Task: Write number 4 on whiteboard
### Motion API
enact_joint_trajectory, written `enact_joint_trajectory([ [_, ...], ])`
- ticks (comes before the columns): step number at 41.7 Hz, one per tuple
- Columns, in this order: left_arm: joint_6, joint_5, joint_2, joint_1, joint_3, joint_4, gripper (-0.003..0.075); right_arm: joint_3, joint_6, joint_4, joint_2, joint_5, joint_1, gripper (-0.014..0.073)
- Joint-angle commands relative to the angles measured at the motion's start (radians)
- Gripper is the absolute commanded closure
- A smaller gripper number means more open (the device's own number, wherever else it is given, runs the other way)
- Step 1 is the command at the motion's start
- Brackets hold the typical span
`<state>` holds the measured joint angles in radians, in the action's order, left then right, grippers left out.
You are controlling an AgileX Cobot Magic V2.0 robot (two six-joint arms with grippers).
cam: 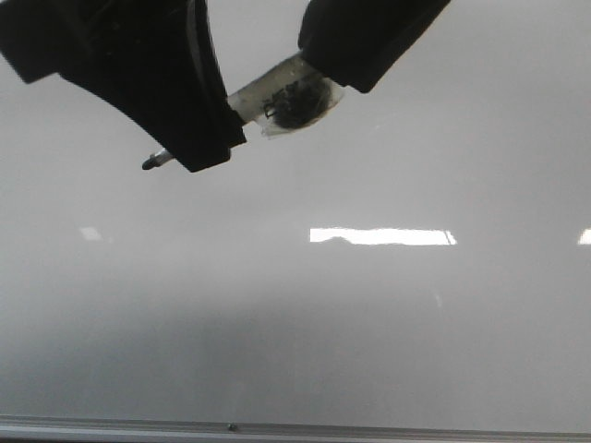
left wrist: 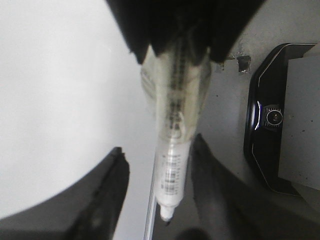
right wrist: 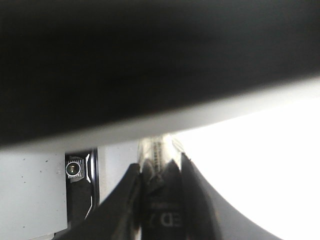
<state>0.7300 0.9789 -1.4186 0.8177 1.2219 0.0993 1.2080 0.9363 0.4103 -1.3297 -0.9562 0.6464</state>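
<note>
In the front view, two dark claws come in from the top edge above the whiteboard (cam: 295, 332), with a marker (cam: 277, 100) bridging them. The right claw (cam: 319, 78) grips the marker's taped rear end. The left claw (cam: 208, 138) surrounds the barrel nearer the tip, and the dark tip pokes out past it, off the board.

From the right wrist, the right claw (right wrist: 160, 175) has its two fingers (right wrist: 127, 200) pressed against either side of the dark marker body (right wrist: 160, 195), pinching it.

From the left wrist, the left claw (left wrist: 157, 192) is only partly open: its right finger is up against the pale barrel (left wrist: 172, 165), with a gap only on the left finger's side.

The board fills the front view, with bright glare patches and a silver frame edge (cam: 295, 430) along the bottom. No drawn 4 shows on it.
</note>
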Motion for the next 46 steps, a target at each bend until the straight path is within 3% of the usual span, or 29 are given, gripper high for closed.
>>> enact_joint_trajectory([
  [1,-0.018,-0.036,0.056,0.002,0.031,0.011,0.0260,0.032,0.004,0.026,0.024,0.026,0.001,0.0592],
  [10,-0.116,-0.021,0.149,-0.044,0.029,0.013,0.0248,0.064,-0.134,-0.100,0.045,0.020,-0.004,0.0592],
  [17,-0.213,0.001,0.245,-0.202,-0.006,0.053,0.0248,0.094,-0.486,-0.300,0.106,-0.056,-0.004,0.0592],
  [26,-0.260,-0.009,0.351,-0.327,-0.083,0.097,0.0248,0.061,-0.649,-0.332,0.203,-0.103,-0.012,0.0592],
  [29,-0.307,-0.011,0.394,-0.360,-0.110,0.099,0.0248,0.002,-0.674,-0.332,0.274,-0.066,-0.028,0.0610],
  [31,-0.309,-0.011,0.422,-0.367,-0.127,0.101,0.0248,-0.054,-0.688,-0.332,0.325,-0.029,-0.051,0.0669],
  [36,-0.309,-0.011,0.465,-0.367,-0.157,0.115,0.0248,-0.202,-0.793,-0.331,0.447,0.053,-0.145,0.0659],
  [40,-0.309,-0.011,0.471,-0.367,-0.157,0.117,0.0248,-0.339,-0.902,-0.313,0.541,0.198,-0.229,0.0662],
  [46,-0.309,-0.017,0.471,-0.367,-0.157,0.132,0.0248,-0.462,-0.901,-0.302,0.583,0.341,-0.231,0.0662],
])
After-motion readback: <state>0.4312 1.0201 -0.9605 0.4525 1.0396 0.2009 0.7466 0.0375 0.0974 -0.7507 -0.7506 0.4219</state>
